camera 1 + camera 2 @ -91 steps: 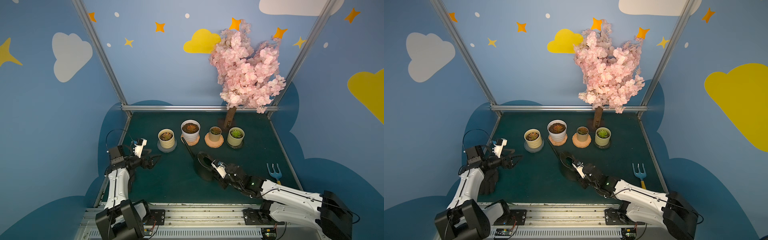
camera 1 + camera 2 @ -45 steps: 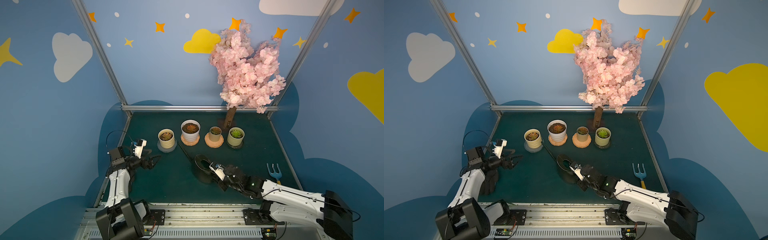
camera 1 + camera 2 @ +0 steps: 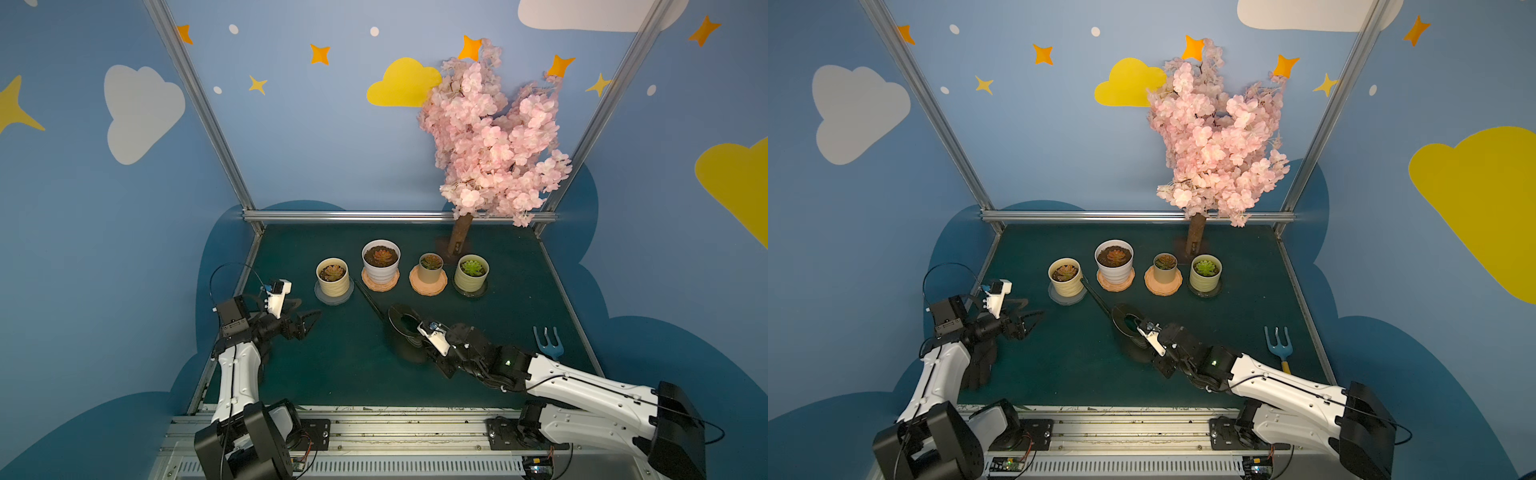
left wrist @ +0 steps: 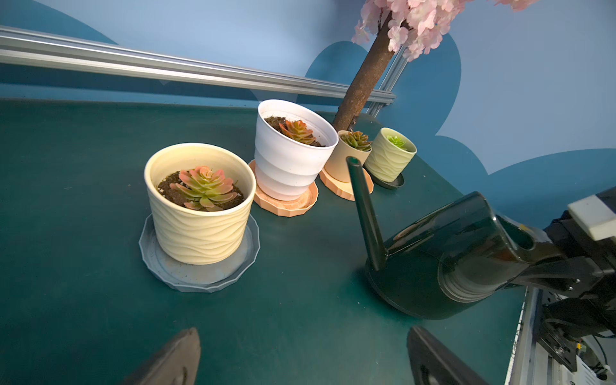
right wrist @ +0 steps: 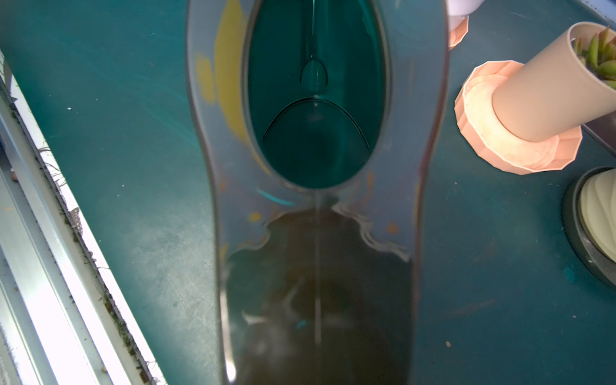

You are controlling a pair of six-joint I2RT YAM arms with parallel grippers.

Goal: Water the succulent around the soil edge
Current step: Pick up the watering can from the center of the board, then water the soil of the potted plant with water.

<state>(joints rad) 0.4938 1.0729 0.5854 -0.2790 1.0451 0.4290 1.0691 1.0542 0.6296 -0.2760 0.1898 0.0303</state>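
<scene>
Your right gripper (image 3: pixel 417 344) is clamped on the handle of the watering can (image 4: pixel 450 260). Left gripper (image 3: pixel 306 323) fingers (image 4: pixel 173 356) are apart, empty. The can is low by the mat (image 3: pixel 340 361), spout tip (image 3: pixel 1086 283) just beside the cream pot (image 4: pixel 200 233), not yet over its rim. Step: approach. Next, you'd likely raise the spout over the soil (image 4: pixel 166 191) edge, clear of the succulent (image 4: pixel 205 186).
</scene>
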